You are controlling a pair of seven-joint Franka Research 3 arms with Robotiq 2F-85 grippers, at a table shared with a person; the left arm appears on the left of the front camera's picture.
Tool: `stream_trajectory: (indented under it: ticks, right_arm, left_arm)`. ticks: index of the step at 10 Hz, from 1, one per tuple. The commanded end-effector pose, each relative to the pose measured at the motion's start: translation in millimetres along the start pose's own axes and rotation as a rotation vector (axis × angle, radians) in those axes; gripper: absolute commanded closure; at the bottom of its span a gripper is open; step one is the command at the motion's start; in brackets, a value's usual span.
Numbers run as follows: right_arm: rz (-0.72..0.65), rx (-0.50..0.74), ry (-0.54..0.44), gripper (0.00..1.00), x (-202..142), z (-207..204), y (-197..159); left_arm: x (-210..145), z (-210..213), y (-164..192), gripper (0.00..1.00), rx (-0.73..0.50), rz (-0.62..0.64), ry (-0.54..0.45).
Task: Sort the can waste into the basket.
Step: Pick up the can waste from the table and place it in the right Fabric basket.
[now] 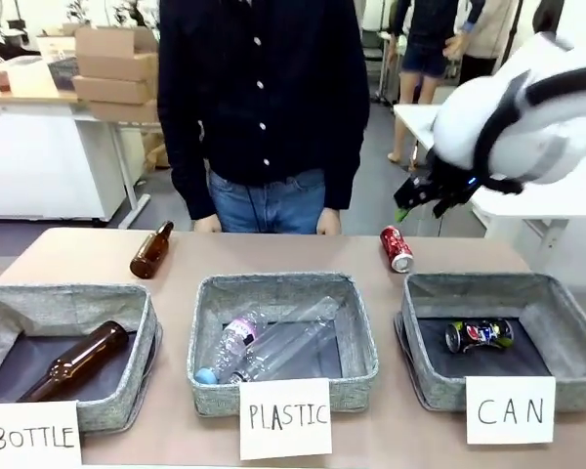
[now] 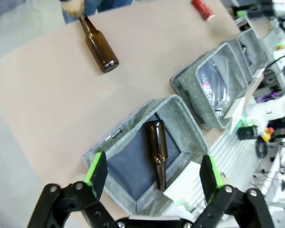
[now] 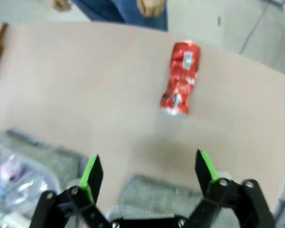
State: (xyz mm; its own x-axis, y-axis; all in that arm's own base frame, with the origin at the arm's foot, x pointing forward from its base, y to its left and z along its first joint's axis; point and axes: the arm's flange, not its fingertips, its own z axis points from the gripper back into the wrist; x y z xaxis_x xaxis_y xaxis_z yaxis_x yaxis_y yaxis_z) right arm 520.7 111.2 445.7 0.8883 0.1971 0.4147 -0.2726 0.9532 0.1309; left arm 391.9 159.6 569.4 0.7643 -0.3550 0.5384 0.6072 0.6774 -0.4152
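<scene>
My right arm (image 1: 527,117) comes in from the right, up high. Its gripper (image 1: 410,198) points down with its green fingers (image 3: 91,173) spread wide, holding nothing. My left gripper (image 2: 152,175) has its fingers (image 2: 96,168) wide apart too, with nothing between them.

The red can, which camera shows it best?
The right wrist view: the red can lies large and unobstructed on the table. The front view shows it small; the left wrist view catches it at the top edge.

Three grey woven-fabric baskets (image 1: 425,391), two dented metal cans (image 1: 397,248), two brown glass bottles (image 1: 151,251), two clear plastic bottles (image 1: 273,350), three handwritten white cards (image 1: 510,410).
</scene>
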Motion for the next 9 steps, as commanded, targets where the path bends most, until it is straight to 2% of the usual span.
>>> stream_trajectory:
  ticks: [1,3,4,6,9]
  right_arm:
    - [-0.072,-0.060,0.070,0.00,48.3,-40.0,1.5]
    - [-0.105,-0.124,0.120,0.00,61.1,-89.5,-4.5]
    - [-0.111,-0.118,0.146,0.00,62.4,-105.2,-7.5]
    - [-0.138,-0.156,0.207,0.00,60.6,-132.0,-16.3]
    - [-0.171,-0.171,0.243,0.00,54.1,-159.8,-27.3]
  left_arm:
    - [-1.8,-0.8,-1.9,0.00,0.013,-0.009,0.002]
    - [-1.8,-0.8,-1.9,0.00,0.013,-0.009,0.002]
    - [-1.8,-0.8,-1.9,0.00,0.013,-0.009,0.002]
    - [-1.8,-0.8,-1.9,0.00,0.013,-0.009,0.002]
    - [-1.8,-0.8,-1.9,0.00,0.013,-0.009,0.002]
